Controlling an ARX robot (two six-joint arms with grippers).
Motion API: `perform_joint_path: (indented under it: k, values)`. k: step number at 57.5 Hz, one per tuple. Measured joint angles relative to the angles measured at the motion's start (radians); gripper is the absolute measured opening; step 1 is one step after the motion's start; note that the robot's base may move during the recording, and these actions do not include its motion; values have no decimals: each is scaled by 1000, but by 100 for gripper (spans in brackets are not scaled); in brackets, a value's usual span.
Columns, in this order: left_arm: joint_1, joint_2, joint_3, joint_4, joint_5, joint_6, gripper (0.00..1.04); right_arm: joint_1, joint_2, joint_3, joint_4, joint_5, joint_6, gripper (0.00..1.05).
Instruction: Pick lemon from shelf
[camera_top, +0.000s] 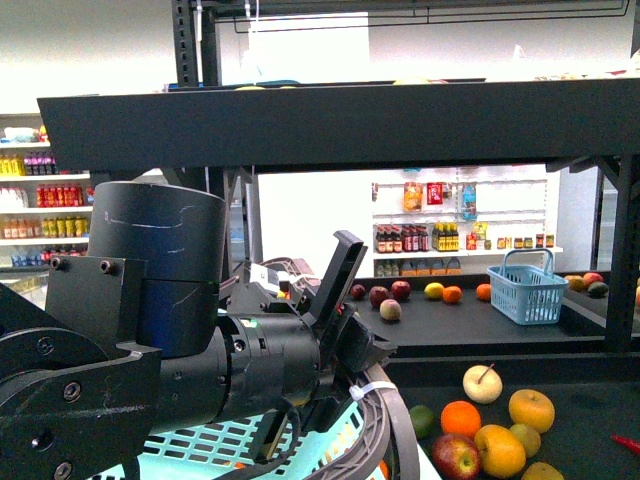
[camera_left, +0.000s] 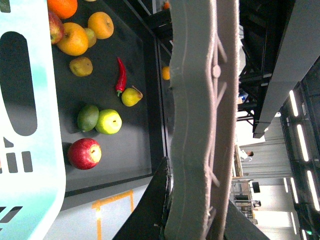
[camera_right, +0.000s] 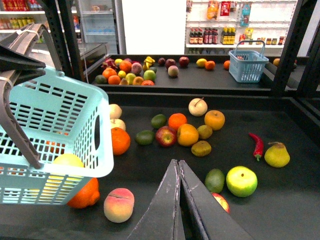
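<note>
The shelf is a black rack with shallow dark trays (camera_top: 585, 420); its lower tray (camera_right: 285, 200) holds many loose fruits. My left gripper (camera_top: 350, 335) is shut on the grey basket handle (camera_top: 385, 425), and in the left wrist view the gripper (camera_left: 192, 220) clamps that handle (camera_left: 200, 110). It holds the light blue basket (camera_right: 55, 115) over the tray's left side. A yellow fruit that looks like a lemon (camera_right: 67, 161) shows through the basket wall. My right gripper (camera_right: 177, 164) is shut and empty, above the tray between a peach (camera_right: 119, 204) and a green apple (camera_right: 241, 181).
Oranges, apples, a pear (camera_right: 276, 155) and a red chili (camera_right: 258, 145) lie on the tray. An orange (camera_right: 85, 196) sits beneath the basket. A far tray carries more fruit and a small blue basket (camera_top: 528, 288). An upper tier (camera_top: 340, 125) hangs overhead; a post (camera_top: 622, 260) stands right.
</note>
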Motion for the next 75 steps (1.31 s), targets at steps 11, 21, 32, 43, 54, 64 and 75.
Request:
perform_joint_path:
  k: [11,21,32,43,54,64,75]
  values:
    - [0,0,0,0,0,0,9,0,0,0,0,0,0,18]
    - [0,0,0,0,0,0,9,0,0,0,0,0,0,60]
    - [-1,8,-30,217,-159,-31,9,0,0,0,0,0,0,97]
    - [76,-2,-29,257,-259,-48,9,0,-1,0,0,0,0,97]
    - [224,-4,-18,386,-393,-158,9,0,-1,0,0,0,0,97]
    - [364,-4,12,441,-435,-257,9,0,-1,0,0,0,0,97]
    - [489,-1,29,500,-443,-321,9,0,-1,0,0,0,0,97]
